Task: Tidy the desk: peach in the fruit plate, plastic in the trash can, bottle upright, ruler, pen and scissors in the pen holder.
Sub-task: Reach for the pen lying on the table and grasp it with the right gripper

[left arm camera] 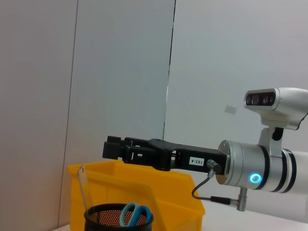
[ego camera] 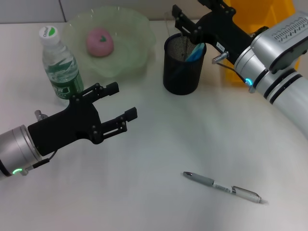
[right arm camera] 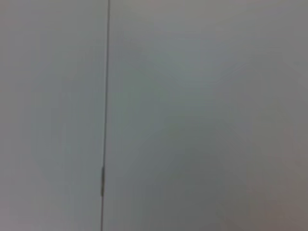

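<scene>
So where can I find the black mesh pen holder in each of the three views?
Head view: pen holder at upper centre, below the right pincer.
Left wrist view: only its rim at the bottom edge, in front of the yellow bin.
Right wrist view: not in it.
Shared landmark: blue scissors inside it.

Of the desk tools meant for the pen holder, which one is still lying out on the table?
The pen, lying flat on the table near the front. The blue-handled scissors and the clear ruler already stand in the black mesh pen holder.
</scene>
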Available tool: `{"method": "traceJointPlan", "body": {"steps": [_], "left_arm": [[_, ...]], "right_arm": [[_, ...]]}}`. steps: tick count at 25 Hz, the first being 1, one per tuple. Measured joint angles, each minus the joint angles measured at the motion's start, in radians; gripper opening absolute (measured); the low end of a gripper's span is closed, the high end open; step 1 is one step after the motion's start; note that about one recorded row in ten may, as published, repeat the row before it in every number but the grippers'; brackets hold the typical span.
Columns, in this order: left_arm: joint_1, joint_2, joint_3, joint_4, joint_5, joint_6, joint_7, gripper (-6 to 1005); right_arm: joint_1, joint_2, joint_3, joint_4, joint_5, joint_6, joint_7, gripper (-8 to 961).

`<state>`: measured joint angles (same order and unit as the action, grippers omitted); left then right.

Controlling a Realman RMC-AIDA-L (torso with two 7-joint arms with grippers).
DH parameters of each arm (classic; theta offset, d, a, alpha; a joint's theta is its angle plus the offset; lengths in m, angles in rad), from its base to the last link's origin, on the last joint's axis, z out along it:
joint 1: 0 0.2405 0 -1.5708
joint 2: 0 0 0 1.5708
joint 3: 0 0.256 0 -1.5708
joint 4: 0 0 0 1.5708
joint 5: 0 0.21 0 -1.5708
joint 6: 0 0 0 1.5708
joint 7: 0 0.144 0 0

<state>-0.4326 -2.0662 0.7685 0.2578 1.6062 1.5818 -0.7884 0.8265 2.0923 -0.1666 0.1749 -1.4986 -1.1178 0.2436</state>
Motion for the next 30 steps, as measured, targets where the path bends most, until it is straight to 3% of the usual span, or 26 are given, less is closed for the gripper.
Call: {"method": "traceJointPlan", "body": {"steps": [7, 14, 18, 24, 30], "left_arm": [[0.001, 0.000, 0.000, 0.001, 0.000, 0.002, 0.001, 774], [0.002, 0.000, 0.000, 0.003, 0.000, 0.003, 0.001, 774], [0.002, 0.000, 0.000, 0.003, 0.000, 0.004, 0.002, 773], [0.002, 0.000, 0.000, 0.003, 0.000, 0.009, 0.002, 773], [0.004, 0.000, 0.002, 0.003, 0.000, 0.020, 0.011, 772]], "right_arm": [[-0.018, 0.000, 0.030, -0.002, 0.000, -0.024, -0.011, 718], [-0.053, 0.000, 0.133, 0.010, -0.001, -0.068, -0.003, 719], [-0.075, 0.000, 0.131, 0.009, -0.005, -0.140, 0.002, 719], [-0.078, -0.002, 0.135, 0.001, -0.006, -0.139, 0.018, 719], [-0.085, -0.008, 0.126, -0.055, -0.081, -0.158, 0.168, 717]]}}
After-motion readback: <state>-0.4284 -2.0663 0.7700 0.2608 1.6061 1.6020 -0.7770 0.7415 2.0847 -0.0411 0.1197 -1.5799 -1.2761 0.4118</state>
